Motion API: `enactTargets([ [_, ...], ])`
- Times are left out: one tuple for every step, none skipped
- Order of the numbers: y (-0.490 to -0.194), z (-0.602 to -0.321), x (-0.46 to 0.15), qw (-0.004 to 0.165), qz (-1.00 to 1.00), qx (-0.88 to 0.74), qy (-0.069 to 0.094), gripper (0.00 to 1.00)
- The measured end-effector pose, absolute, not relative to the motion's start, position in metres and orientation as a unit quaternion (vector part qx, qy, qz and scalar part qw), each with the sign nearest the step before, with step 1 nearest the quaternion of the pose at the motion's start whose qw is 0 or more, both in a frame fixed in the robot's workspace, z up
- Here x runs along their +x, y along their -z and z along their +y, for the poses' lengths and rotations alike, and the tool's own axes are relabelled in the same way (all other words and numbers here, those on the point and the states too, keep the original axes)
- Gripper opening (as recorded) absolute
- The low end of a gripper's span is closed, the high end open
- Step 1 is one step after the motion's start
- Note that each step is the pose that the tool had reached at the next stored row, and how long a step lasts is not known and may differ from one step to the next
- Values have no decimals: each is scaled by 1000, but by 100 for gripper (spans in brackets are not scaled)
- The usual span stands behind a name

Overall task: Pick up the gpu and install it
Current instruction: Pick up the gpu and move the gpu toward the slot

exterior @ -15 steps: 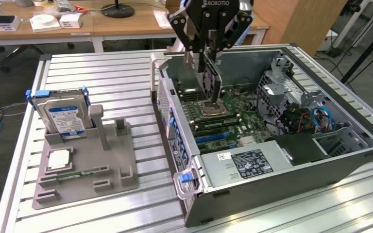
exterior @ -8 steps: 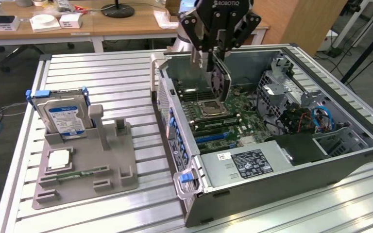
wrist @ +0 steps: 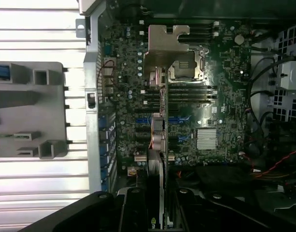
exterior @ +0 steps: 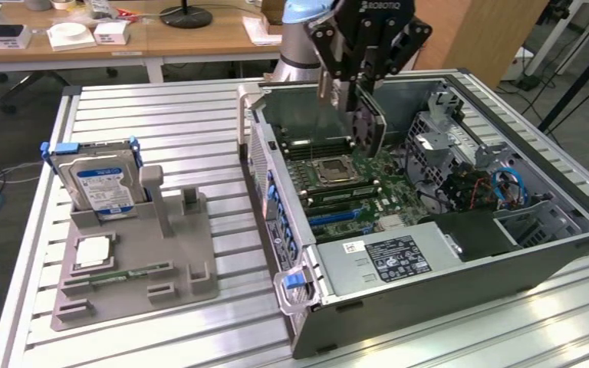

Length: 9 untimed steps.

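- Grasping the gpu (exterior: 366, 123) from above in the gripper (exterior: 358, 80), with a dark finger pressed to each flat face.
- Held upright, top edge in the grip, the lower part hanging down inside the open computer case (exterior: 448, 253).
- Poised over the motherboard (exterior: 382, 180), above the expansion slots and on the near side of the CPU socket (exterior: 333, 172) (cannot tell whether the bottom edge touches anything).
- Seen edge-on from the wrist as a thin blade, with the blue slots (wrist: 179, 120) on either side of it and its metal bracket (wrist: 167, 46) in front of the socket.
- Well apart, toward the exterior view's left: a grey fixture (exterior: 187, 264) standing on the slatted table (exterior: 172, 115).
- Standing upright at the fixture's far end, a silver hard drive (exterior: 100, 184) with a blue label.
- Lying flat in a groove near the fixture's front, a slim green memory stick (exterior: 131, 272).
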<state>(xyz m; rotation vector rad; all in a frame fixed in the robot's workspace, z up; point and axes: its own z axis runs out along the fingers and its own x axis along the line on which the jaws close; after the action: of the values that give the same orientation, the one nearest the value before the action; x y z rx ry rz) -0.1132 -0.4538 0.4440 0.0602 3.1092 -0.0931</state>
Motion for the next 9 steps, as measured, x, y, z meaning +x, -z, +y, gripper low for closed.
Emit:
enactTargets([
  [-444, -454, -110, 15, 999, 19, 30, 26],
  [-444, -454, -106, 15, 999, 19, 30, 26],
  [-444, -454, -101, 15, 999, 19, 30, 26],
  [-444, -454, -97, 15, 999, 19, 30, 26],
  [-444, -454, -92, 15, 999, 19, 30, 26],
  [-444, -454, -88, 15, 999, 19, 30, 26],
  [-444, -454, -84, 15, 999, 19, 30, 26],
  [-444, -454, -81, 15, 999, 19, 30, 26],
  [-444, -454, -76, 15, 999, 19, 29, 26],
])
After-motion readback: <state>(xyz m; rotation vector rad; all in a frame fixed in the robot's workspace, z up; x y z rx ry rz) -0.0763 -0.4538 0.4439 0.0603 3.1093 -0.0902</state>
